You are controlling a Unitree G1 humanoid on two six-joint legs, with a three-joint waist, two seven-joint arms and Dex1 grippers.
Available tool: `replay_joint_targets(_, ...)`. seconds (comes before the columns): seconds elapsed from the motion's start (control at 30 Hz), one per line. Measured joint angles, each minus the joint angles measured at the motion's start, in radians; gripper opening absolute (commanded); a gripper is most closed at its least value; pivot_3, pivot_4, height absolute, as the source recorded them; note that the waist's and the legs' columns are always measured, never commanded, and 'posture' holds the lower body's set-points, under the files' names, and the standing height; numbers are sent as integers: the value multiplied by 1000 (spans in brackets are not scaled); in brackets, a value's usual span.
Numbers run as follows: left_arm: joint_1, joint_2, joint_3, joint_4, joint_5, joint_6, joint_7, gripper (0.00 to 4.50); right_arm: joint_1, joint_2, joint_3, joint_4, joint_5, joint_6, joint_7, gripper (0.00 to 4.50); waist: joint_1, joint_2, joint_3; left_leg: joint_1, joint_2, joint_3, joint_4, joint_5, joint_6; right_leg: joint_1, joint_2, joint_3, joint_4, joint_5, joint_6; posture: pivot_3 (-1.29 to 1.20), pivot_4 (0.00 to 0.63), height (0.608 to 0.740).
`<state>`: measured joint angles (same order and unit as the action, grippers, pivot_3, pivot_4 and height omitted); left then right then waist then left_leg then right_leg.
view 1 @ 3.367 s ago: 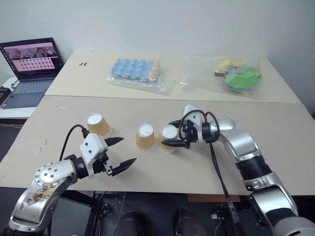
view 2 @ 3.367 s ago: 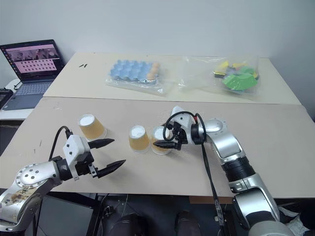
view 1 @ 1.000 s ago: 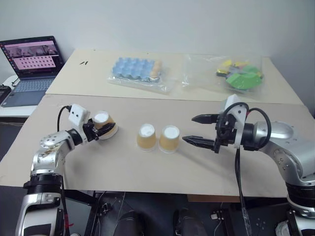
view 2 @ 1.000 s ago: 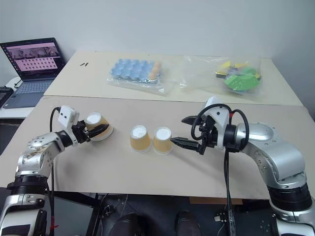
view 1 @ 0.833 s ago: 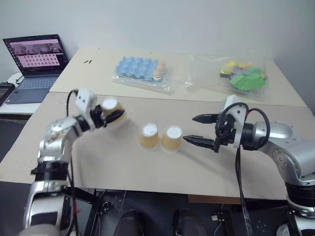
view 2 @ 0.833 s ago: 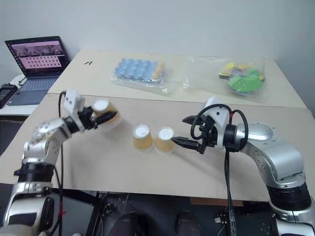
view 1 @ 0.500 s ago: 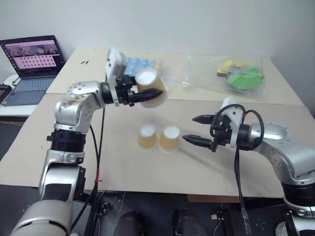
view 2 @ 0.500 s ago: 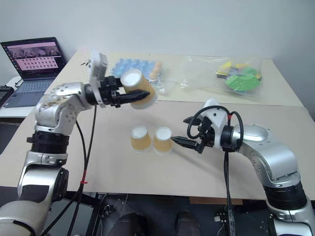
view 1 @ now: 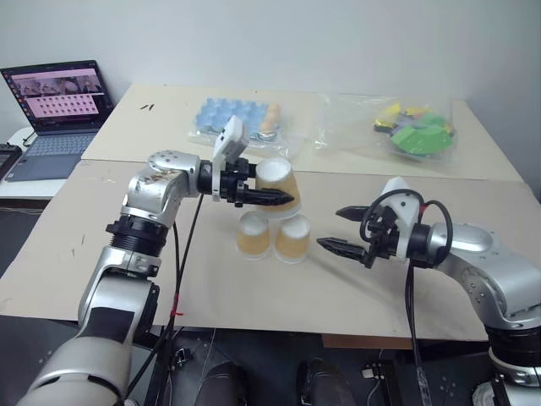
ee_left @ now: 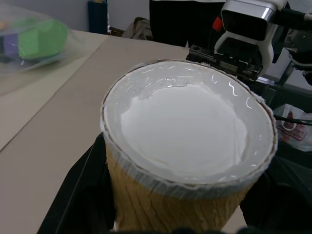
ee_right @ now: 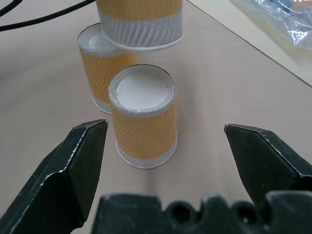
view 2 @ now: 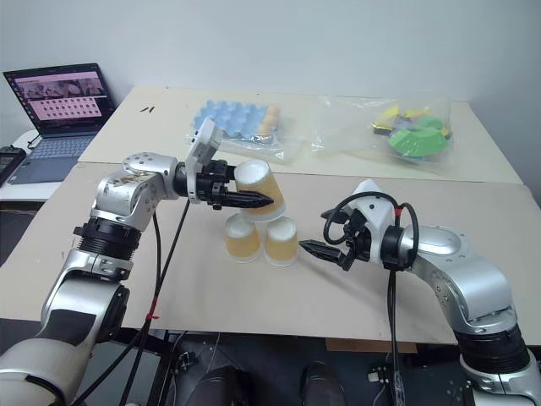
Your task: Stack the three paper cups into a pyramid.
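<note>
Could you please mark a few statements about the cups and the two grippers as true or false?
1. The left gripper is shut on a paper cup, held above the table. True.
2. The right gripper is shut on a cup. False: it stands open and empty, beside the two cups on the table.
3. Two cups stand upside down, side by side on the table. True.
4. The held cup already rests on the other two. False: the right wrist view shows it hanging just above them, not yet set down.
5. A laptop stands open at the far left. True.
</note>
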<state>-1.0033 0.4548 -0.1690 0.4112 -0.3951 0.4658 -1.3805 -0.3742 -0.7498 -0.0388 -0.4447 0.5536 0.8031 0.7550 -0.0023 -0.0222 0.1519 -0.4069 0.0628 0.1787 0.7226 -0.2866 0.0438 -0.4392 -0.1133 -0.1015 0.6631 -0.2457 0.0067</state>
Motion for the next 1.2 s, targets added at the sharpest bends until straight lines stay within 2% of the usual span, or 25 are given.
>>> replay_joint_targets(0.8, 14, -13, -46, 0, 81, -29, -56, 3092, 9, 0, -17, -22, 18, 0, -31, 4500, 2, 0, 0, -1, 0, -3, 2, 0, 0, 0, 0, -1, 1, 0, 0, 0, 150, 712)
replay_joint_targets(0.97, 15, -23, -46, 18, 85, -48, -50, 4347, 9, 0, -19, -23, 19, 0, -37, 4500, 2, 0, 0, -2, 0, -3, 3, 0, 1, 0, 0, -1, 1, 0, 0, 0, 150, 712)
replay_joint_targets(1.2, 15, -39, -43, 38, 97, -76, -23, 4347, 14, 0, -20, -24, 20, 0, -38, 4500, 3, 0, 0, -3, 0, -4, 4, 0, 1, 0, 0, -2, 1, 0, 0, 0, 150, 712)
